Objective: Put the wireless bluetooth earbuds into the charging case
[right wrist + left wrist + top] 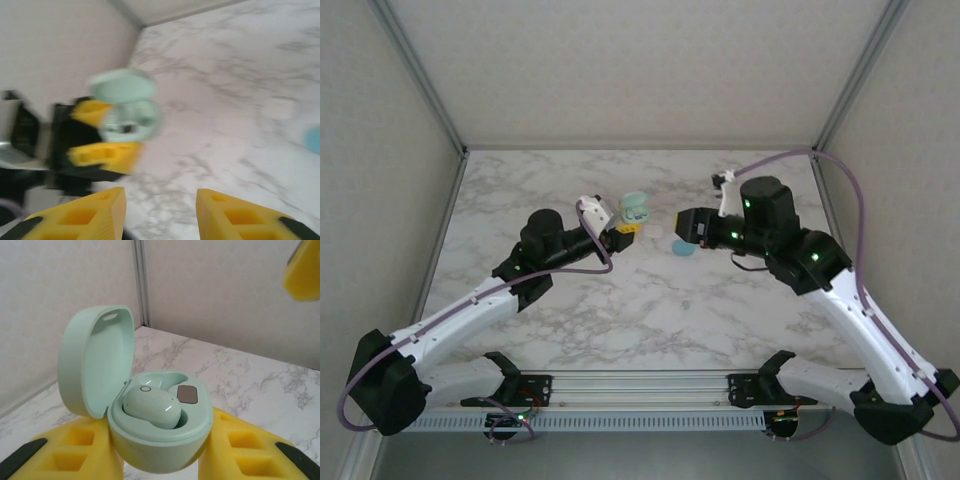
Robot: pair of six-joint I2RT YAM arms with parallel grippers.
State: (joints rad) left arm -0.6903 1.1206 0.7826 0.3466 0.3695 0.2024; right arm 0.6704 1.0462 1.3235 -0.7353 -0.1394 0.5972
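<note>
- The left gripper (161, 460) is clamped on the mint charging case (95, 365), whose lid is tipped open.
- One pale green earbud (150, 407) sits in a well of the case. The well beside it looks empty.
- The right gripper (160, 215) hangs near the case, fingers apart with nothing between them.
- Judging by this, one bud is in. Next the right arm must finely pinch another, perhaps the whitish bit (280, 107) on the table (620, 320).
- The right wrist view is blurred, and it cuts off a light blue thing (314, 140). I cannot tell whether that is a case or a bud.
</note>
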